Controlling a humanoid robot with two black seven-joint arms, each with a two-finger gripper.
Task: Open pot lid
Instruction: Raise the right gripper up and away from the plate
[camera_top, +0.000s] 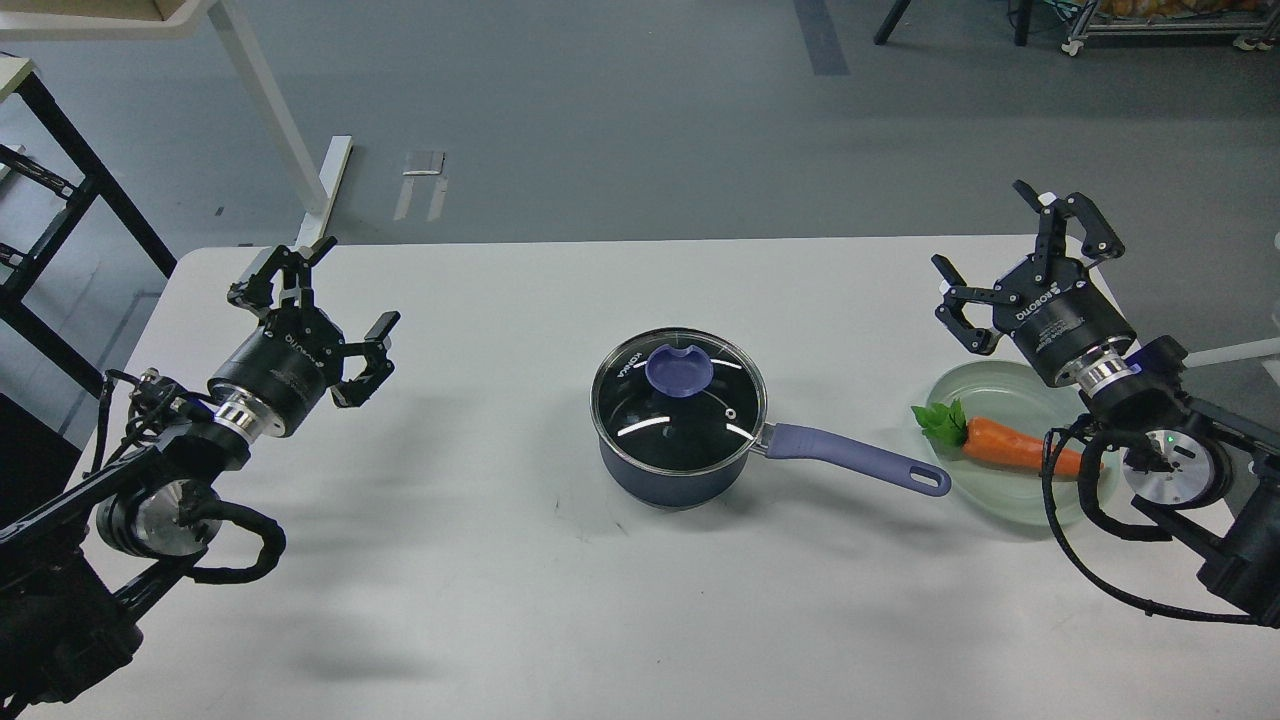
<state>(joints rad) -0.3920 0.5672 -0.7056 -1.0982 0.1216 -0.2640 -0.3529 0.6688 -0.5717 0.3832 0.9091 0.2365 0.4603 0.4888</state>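
Count, head view: 1 pot (672, 470), dark navy w/ 1 long purple handle (850, 458), 1 hole at the handle's end. 1 glass lid (678, 400) sitting on it, w/ 1 purple knob (680, 368) and 1 small steam vent (731, 412). 1 pale green plate (1010, 505), carrying 1 carrot (1010, 447) w/ 1 green leafy top. 1 white bench (500, 600) under all of it. 2 black arms, 1 per side: 1 left end effector (358, 295), 1 right end effector (985, 235), 2 fingers each, spread apart on both.
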